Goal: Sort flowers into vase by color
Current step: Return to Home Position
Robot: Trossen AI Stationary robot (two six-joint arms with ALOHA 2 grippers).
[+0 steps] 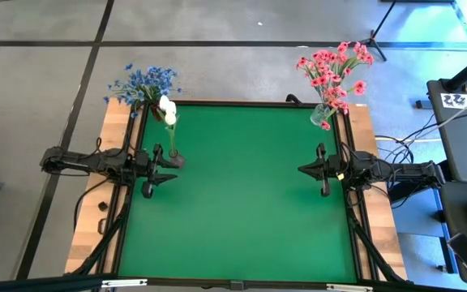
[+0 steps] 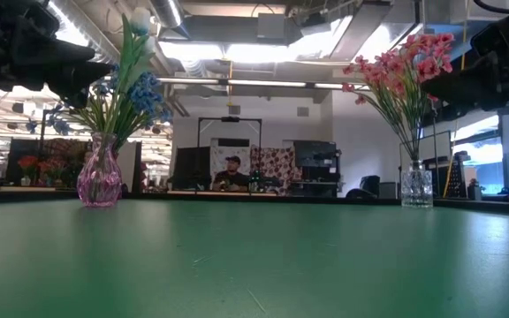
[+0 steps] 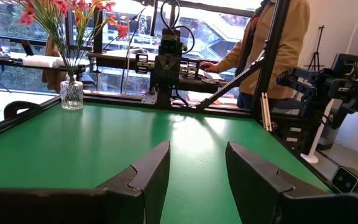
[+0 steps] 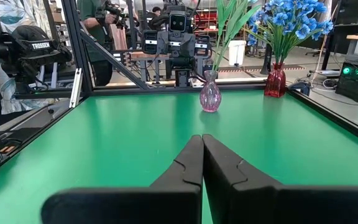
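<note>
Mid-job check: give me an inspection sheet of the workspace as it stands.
Surface: green mat, no spills seen.
Job's things: white flowers in purple vase; blue flowers in red vase; pink flowers in clear vase.
Clutter: nothing seen.
Grippers: left gripper open, near purple vase; right gripper shut, by mat's right edge.
Cables: loose cables right of the mat.
Surroundings: person in tan jacket beyond the mat.

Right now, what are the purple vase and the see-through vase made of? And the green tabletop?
The purple vase looks like tinted glass: it is shiny and light glows through it. The clear vase also looks like glass, though it could be plastic; you can see through it. The green tabletop looks like a matte mat, with only a dull sheen.
</note>
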